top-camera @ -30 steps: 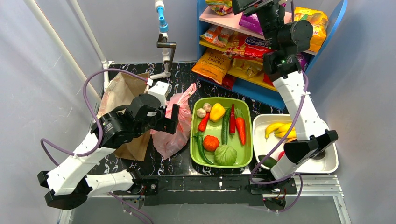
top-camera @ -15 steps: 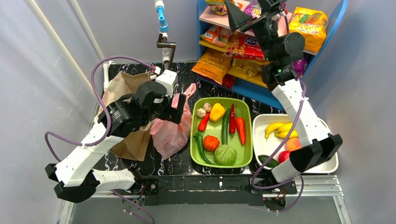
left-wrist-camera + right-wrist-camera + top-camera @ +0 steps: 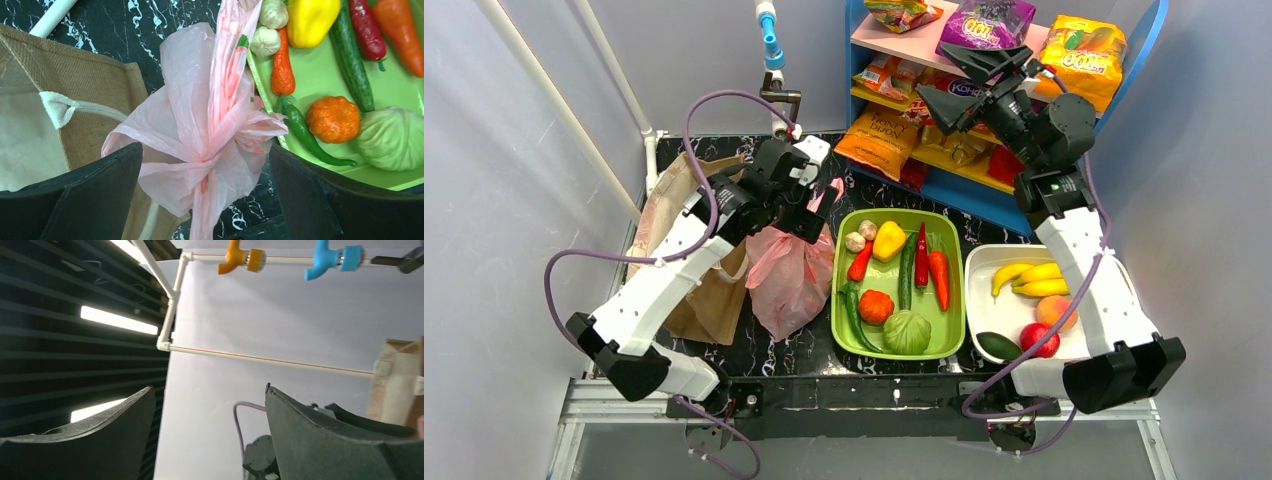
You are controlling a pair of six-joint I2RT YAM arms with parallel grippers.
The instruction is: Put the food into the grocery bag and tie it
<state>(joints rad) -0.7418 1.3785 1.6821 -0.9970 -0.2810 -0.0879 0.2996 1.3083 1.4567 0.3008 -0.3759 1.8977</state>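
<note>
- The brown woven bag [image 3: 85, 100] lies to the left of the left claw [image 3: 204, 165], partly under its left finger, with its white handle trailing toward the gap.
- The left claw is spread wide with nothing in it. It hangs over the pink plastic grocery bag [image 3: 190, 100].
- The bag's neck is bunched into what looks like a knot, seen squarely between the two fingers. I cannot tell whether it sits at fingertip height or lower.
- From that bunch, a twisted pink strip runs straight ahead of the claw. Its long axis lies across the line on which the fingers close, so I judge that closing here would pinch it.
- I cannot see whether any food is inside the bag.
- The green tray [image 3: 320, 65] sits just right of the left claw. It holds the yellow pepper [image 3: 310, 20], the cabbage [image 3: 392, 137] and other vegetables.
- The right claw [image 3: 929, 75] is held high with its jaws well apart and empty. It is level with the snack packets [image 3: 879, 140] on the blue shelf [image 3: 964, 198].
- The pink bag is well apart from it, down and to its left, so the left arm is much the nearer one.
- The white tray [image 3: 1014, 312] with the bananas [image 3: 1029, 278] lies below the right claw.
</note>
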